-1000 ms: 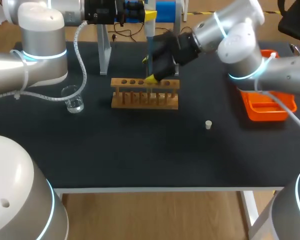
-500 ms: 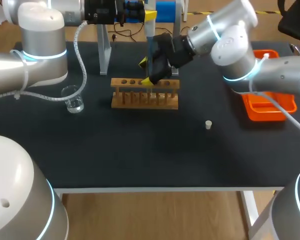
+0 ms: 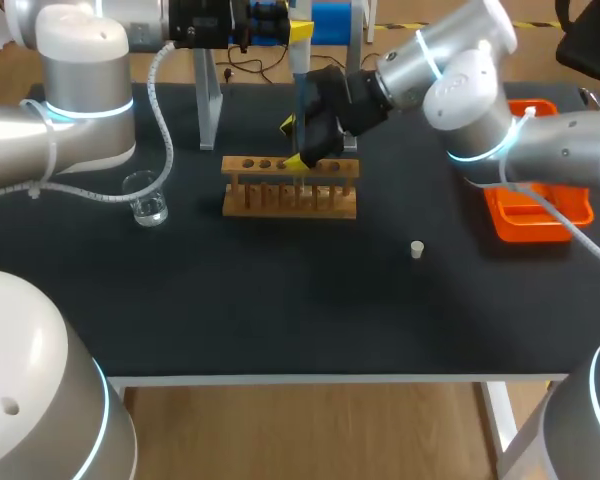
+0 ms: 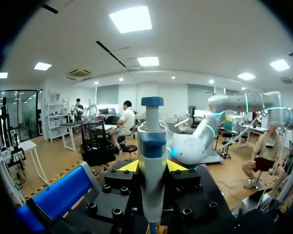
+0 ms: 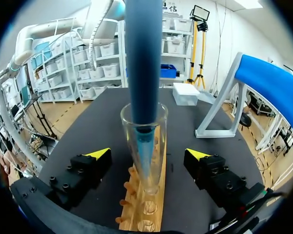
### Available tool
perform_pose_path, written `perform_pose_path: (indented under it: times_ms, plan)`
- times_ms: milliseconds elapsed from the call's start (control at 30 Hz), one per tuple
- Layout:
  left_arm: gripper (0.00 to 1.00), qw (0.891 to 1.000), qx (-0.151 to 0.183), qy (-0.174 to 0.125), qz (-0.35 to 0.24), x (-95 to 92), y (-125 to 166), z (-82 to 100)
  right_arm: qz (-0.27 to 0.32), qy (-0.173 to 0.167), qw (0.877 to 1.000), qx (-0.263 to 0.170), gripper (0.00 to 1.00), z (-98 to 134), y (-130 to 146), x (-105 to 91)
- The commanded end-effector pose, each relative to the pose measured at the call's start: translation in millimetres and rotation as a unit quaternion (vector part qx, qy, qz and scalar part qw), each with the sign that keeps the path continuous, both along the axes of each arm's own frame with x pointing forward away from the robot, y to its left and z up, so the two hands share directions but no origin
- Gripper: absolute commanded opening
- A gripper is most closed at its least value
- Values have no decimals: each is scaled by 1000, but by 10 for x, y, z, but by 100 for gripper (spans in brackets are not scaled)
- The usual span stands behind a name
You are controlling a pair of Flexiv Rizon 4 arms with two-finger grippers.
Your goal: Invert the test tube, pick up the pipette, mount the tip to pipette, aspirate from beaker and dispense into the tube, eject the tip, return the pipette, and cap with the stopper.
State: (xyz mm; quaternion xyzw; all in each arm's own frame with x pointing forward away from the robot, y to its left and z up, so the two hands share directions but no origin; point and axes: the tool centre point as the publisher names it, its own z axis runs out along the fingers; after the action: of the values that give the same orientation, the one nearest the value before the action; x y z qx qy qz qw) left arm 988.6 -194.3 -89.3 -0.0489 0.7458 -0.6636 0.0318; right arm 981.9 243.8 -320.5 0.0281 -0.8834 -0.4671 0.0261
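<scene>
Left jaws: clamped on the pipette [image 4: 152, 161] from both sides, yellow tips against its body. The pipette is upright, plunger uppermost. Right jaws: apart, one yellow-tipped finger [image 5: 100, 153] on each side of the test tube [image 5: 147, 180], neither touching the glass. The test tube stands upright in the wooden rack [image 3: 290, 198], mouth up, with the pipette's lower end inside its mouth. Left arm [image 3: 70, 120] enters from the left and runs along the far edge of the surface [image 3: 280, 300], wrist level, above the rack's far side. Right arm [image 3: 470, 90] enters from the right, bent over the orange tray [image 3: 510, 228], wrist angled down at the rack. Beaker [image 3: 148, 200] stands on the surface left of the rack, apart from it. Stopper [image 3: 417, 249] sits on the surface right of the rack, nearer the front edge
</scene>
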Motion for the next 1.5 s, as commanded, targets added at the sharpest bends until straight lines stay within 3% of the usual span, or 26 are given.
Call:
perform_pose_path:
  times_ms: [33,700,1500]
  plan:
    - [0,1000,1,0,2,-5,-5,5,1,1,1000,-1,100,7,-10,2]
    - [0,1000,4,-11,6,-63,-28,127,1,1,1000,-1,100,7,-10,2]
    - [0,1000,13,-21,6,-90,-58,424,1,1,1000,-1,100,7,-10,2]
